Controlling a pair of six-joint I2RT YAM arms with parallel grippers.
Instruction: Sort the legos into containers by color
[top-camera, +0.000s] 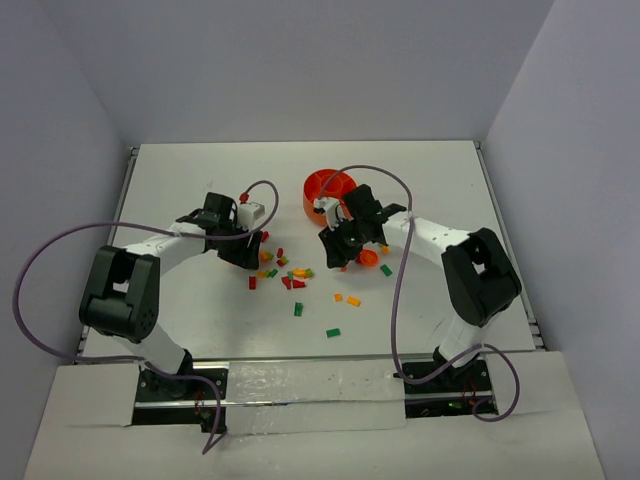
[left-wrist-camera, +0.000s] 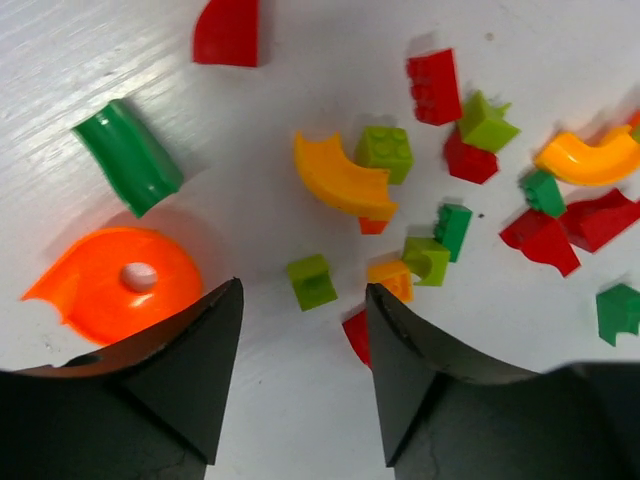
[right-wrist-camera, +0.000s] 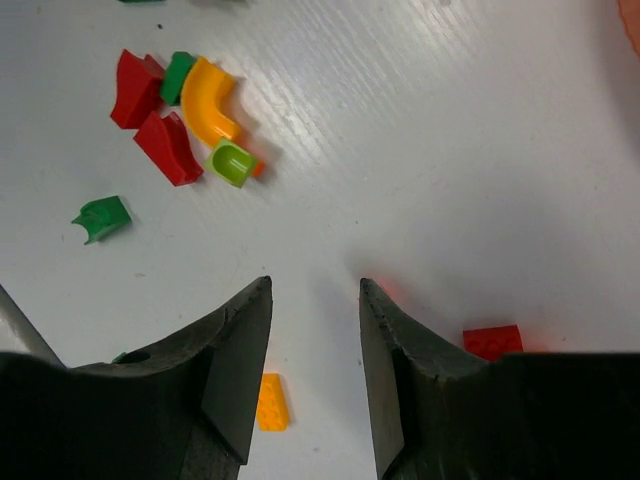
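Left pincer (left-wrist-camera: 303, 290) and right pincer (right-wrist-camera: 315, 283) gape empty over glossy curved and studded legos (left-wrist-camera: 340, 180)

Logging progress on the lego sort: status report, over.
Left gripper fingers apart, empty, over the legos. Right gripper fingers apart, empty, over table. All visible legos loose on table; orange bowl partly hidden by right arm. No obstruction seen.

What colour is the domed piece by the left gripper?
Orange. The domed piece shows best in left wrist view.
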